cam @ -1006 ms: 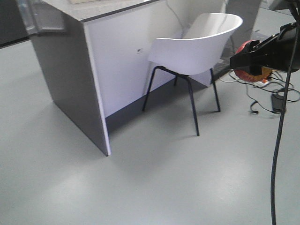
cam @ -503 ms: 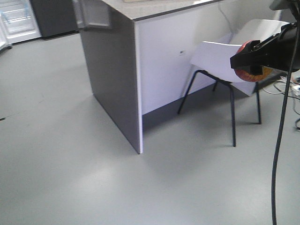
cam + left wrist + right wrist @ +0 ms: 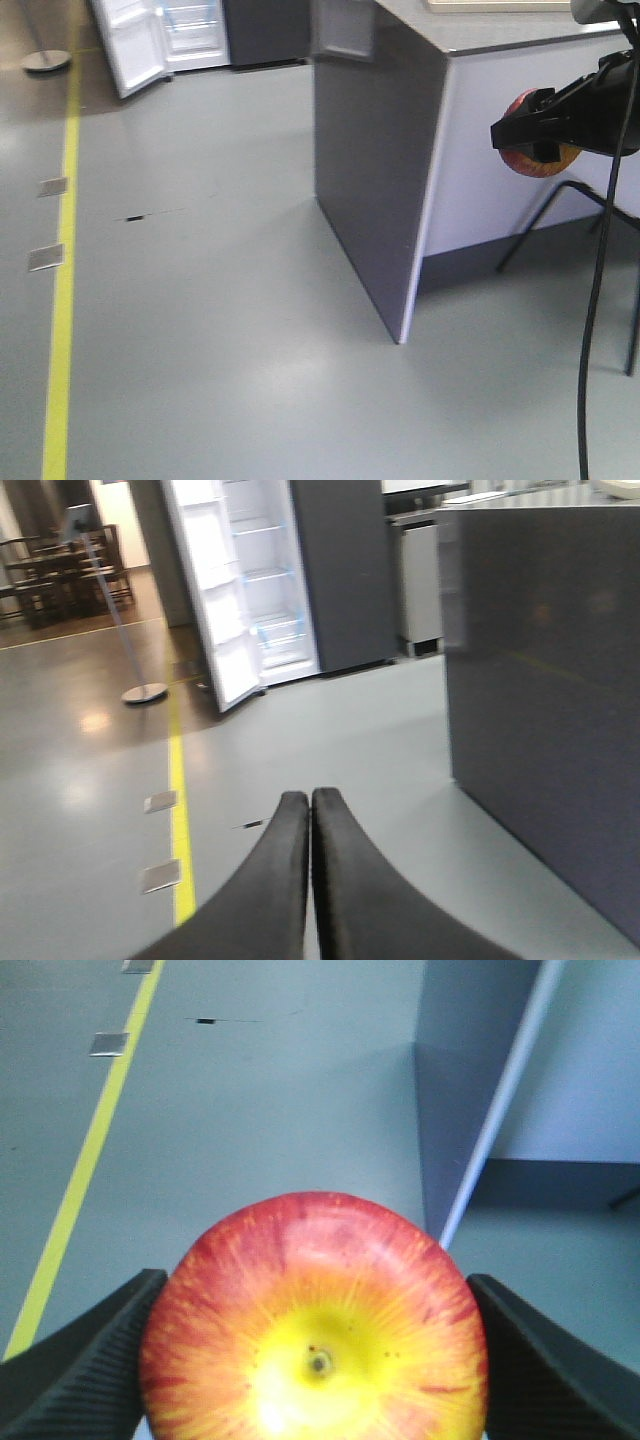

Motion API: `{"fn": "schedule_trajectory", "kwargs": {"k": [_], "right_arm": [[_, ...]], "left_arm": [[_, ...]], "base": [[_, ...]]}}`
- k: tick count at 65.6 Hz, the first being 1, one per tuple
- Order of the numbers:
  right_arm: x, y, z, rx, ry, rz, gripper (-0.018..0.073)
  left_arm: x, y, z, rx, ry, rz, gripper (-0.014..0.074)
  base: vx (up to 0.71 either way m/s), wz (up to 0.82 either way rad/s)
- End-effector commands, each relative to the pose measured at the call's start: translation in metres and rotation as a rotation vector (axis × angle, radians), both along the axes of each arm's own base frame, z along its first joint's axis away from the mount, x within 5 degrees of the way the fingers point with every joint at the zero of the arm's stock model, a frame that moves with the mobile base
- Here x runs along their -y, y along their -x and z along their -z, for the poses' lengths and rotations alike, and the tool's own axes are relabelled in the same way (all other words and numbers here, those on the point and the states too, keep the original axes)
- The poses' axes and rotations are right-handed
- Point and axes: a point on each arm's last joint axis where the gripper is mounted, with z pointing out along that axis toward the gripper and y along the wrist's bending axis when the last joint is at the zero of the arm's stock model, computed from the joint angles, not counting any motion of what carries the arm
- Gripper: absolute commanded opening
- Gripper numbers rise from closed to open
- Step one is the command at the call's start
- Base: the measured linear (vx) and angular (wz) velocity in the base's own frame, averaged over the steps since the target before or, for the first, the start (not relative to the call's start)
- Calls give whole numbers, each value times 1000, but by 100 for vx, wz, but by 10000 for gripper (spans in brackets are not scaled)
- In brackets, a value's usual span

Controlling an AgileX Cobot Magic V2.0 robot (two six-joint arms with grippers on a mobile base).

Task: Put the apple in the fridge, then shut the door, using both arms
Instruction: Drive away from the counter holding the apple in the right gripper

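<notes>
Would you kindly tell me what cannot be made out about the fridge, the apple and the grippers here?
fridge: top cut off by the upper edge in front and left wrist views; shelf contents too blurred.
apple: underside cropped in right wrist view; partly behind the right gripper in front view.
left gripper: absent from front view.

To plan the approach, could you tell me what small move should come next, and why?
Probably roll the base toward the fridge, apple clamped in the right gripper: the fridge stands far across the floor, door open, well out of reach. The left gripper is shut, empty.
</notes>
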Motion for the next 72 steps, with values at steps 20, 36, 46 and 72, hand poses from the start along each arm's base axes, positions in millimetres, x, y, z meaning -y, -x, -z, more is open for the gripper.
{"fn": "schedule_trajectory", "kwargs": {"k": [20, 36, 46, 72], "right_arm": [[2, 6, -25, 117, -23, 21, 115], [2, 6, -25, 117, -23, 21, 115], [2, 6, -25, 117, -23, 21, 115], [2, 6, -24, 116, -23, 20, 115]], "left_arm": [[1, 0, -2, 70, 0, 9, -8], [1, 0, -2, 70, 0, 9, -8], [1, 0, -2, 70, 0, 9, -8], [1, 0, -2, 70, 0, 9, -8]], "base": [[9, 47], [10, 39], [11, 36], [13, 29]]}}
